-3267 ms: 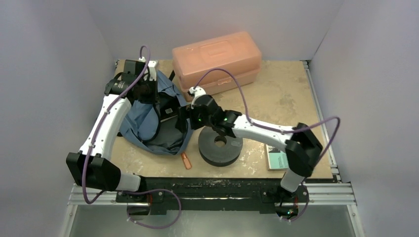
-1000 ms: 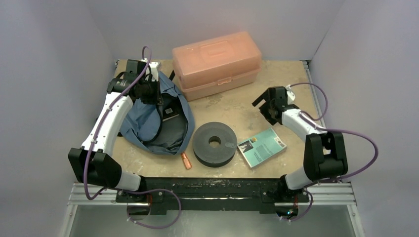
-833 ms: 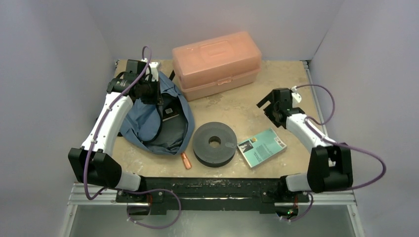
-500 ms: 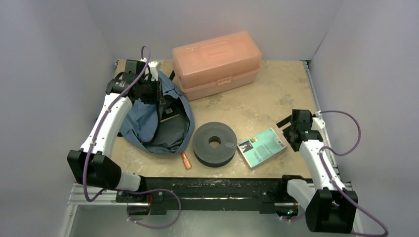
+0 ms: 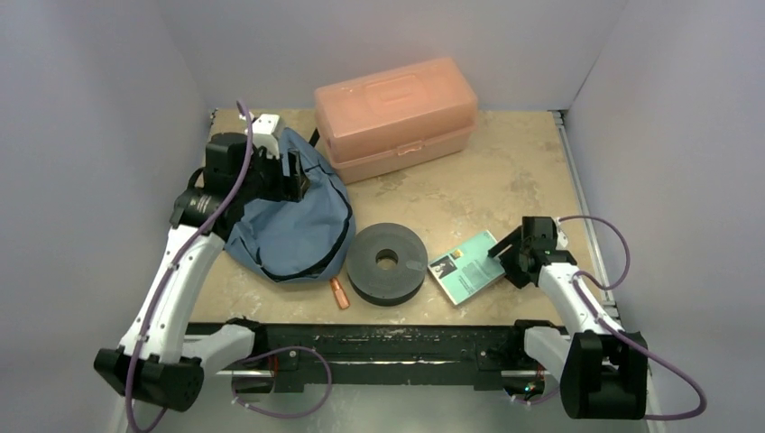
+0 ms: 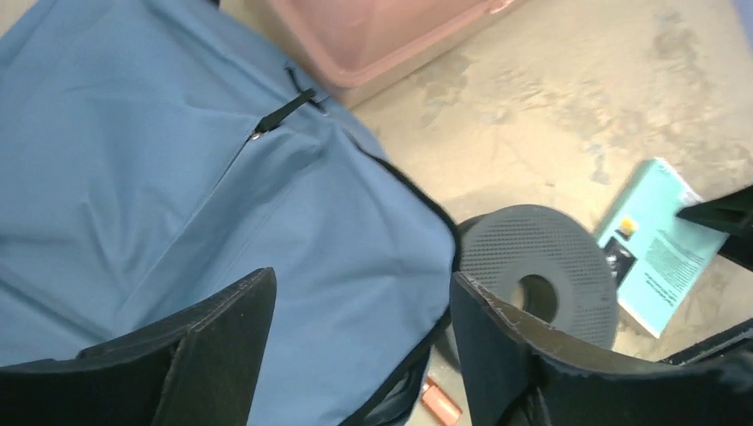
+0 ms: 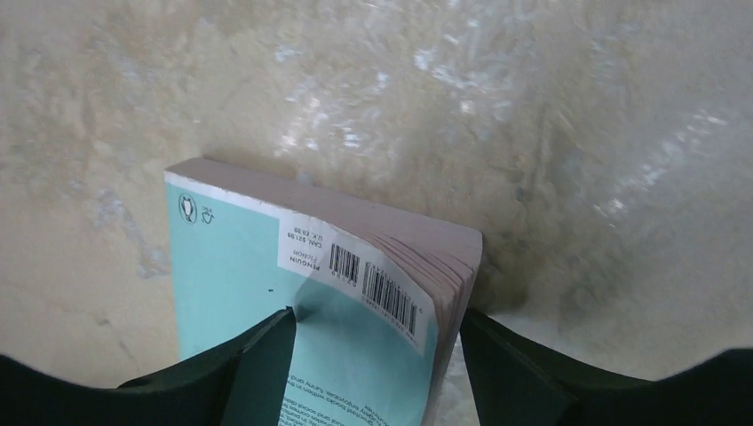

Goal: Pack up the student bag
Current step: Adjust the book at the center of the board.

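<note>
The student bag (image 5: 290,225) lies at the left, its blue flap (image 6: 222,195) draped over the opening and only the black zipper edge showing. My left gripper (image 5: 295,177) hangs open above the bag's back part, holding nothing (image 6: 360,297). A teal paperback (image 5: 463,269) lies right of a black perforated roll (image 5: 386,262). My right gripper (image 5: 502,262) is low at the book's right corner, open. In the right wrist view the barcode corner (image 7: 373,284) sits between the jaws, one fingertip (image 7: 266,342) on the cover, the other beside the page edges.
A salmon-pink plastic box (image 5: 395,113) stands at the back, close to the bag. A small orange object (image 5: 339,293) lies near the front edge between bag and roll. Bare tabletop (image 5: 505,171) stretches behind the book.
My left gripper opened and let go of the bag's flap, which dropped over the opening; the arm rose. My right arm swung forward and down onto the book's corner, nudging it left.
</note>
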